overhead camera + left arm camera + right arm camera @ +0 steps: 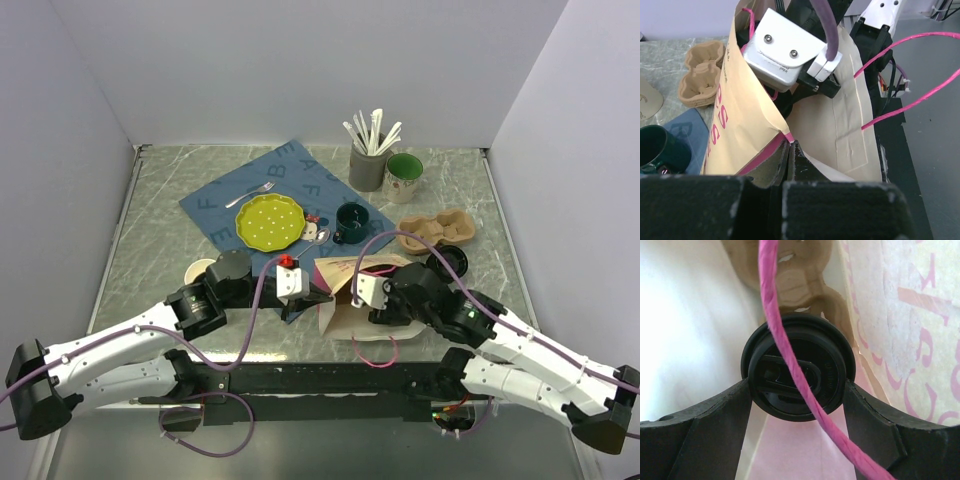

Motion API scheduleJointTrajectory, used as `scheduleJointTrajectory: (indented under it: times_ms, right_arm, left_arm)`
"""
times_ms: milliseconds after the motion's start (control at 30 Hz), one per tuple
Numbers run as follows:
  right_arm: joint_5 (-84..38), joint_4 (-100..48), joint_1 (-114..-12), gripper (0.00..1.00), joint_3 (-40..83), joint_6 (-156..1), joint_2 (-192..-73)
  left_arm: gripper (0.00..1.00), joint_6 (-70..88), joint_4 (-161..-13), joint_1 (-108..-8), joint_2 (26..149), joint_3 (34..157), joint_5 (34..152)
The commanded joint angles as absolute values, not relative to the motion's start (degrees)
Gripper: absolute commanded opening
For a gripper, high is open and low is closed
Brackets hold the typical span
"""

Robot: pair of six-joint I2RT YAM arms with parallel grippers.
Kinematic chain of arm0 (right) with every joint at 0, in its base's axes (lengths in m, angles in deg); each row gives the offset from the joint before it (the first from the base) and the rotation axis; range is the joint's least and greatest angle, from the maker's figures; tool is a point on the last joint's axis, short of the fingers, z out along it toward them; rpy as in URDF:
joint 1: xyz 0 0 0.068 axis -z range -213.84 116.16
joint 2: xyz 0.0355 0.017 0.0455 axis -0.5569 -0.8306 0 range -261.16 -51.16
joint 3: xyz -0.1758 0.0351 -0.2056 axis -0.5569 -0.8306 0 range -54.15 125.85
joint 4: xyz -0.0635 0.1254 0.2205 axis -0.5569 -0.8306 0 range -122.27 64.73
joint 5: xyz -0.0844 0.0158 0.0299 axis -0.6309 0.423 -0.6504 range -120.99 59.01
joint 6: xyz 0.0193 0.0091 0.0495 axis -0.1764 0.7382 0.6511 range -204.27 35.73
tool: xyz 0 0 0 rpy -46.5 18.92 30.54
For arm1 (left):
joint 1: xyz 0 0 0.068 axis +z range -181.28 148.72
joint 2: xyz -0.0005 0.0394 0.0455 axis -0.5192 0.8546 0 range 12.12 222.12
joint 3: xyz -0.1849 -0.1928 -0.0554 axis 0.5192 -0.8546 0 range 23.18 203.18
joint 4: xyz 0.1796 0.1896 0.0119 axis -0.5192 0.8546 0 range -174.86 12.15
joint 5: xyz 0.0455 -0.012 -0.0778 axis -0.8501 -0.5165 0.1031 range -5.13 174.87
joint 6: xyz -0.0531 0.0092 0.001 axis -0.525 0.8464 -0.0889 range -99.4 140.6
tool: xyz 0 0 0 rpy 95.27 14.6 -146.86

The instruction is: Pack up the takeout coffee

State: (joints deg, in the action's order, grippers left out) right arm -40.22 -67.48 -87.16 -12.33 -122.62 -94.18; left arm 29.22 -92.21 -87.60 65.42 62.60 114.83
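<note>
The takeout coffee (797, 371) shows only its round black lid, held between the two fingers of my right gripper (797, 390), which presses it from both sides. It sits inside the tan paper bag (345, 300), whose pink handle (790, 355) crosses the lid. In the top view only the right gripper's fingertips are hidden in the bag mouth. My left gripper (790, 150) is shut on the bag's rim (782, 134) next to a pink handle end, holding the mouth up. The cup's brown body is hidden.
A brown moulded cup carrier (437, 230) lies behind the bag on the right. A dark green mug (352, 222), a yellow plate (270, 220) on a blue cloth, a utensil holder (368, 165), a light green mug (404, 175) and stacked paper cups (200, 270) stand around.
</note>
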Motion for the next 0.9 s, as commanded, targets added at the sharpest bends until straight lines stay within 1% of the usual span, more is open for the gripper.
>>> scheduleJointTrajectory:
  times_ms: [0,233,500,867]
  right_arm:
    - [-43.46,-66.14,-86.75,0.58,-13.37,-126.11,-92.64]
    - [-43.82,-60.87,-86.75,0.58,-13.37,-125.49,-95.10]
    - [-41.36,-56.65,-86.67,0.58,-13.89,-124.88,-97.91]
    - [-42.07,-51.20,-86.31,0.57,-16.79,-123.04,-98.09]
  left_arm:
    - [0.01,31.24,-92.50,-88.41,64.68,61.24,113.88]
    - [0.01,30.36,-93.64,-88.67,65.20,60.98,114.49]
    - [0.01,30.18,-93.38,-88.67,66.08,61.77,115.19]
    - [0.01,30.00,-93.73,-88.67,66.96,62.21,115.46]
